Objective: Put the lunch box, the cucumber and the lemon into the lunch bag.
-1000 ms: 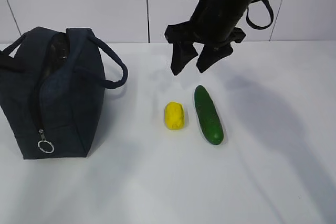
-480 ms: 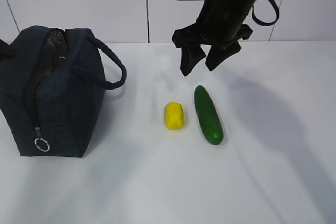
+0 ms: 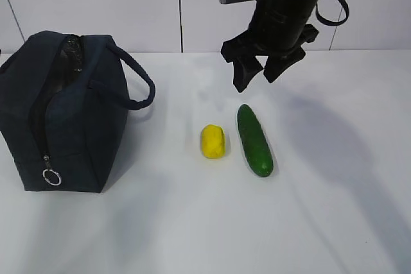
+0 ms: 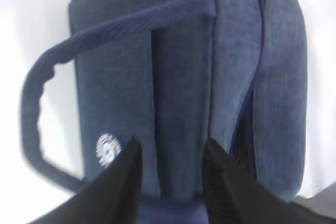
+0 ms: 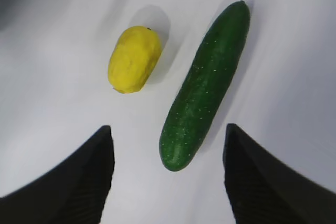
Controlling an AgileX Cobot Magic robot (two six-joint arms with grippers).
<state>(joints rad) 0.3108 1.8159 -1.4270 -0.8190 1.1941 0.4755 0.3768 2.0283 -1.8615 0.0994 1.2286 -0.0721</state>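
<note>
my right gripper [image 3: 262, 74] slid right, now above cucumber [image 3: 254, 139] | jaws wide, empty | left gripper [image 4: 170, 174] open by bag [image 3: 61, 113] | grab next, probably

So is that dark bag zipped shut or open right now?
Open. The lunch bag shows a gap along its zipper line from the top down toward the ring pull, which sits low on the end.

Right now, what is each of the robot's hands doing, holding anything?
Left hand: open, empty, over the lunch bag.
Right hand: open, empty, above the cucumber.
</note>
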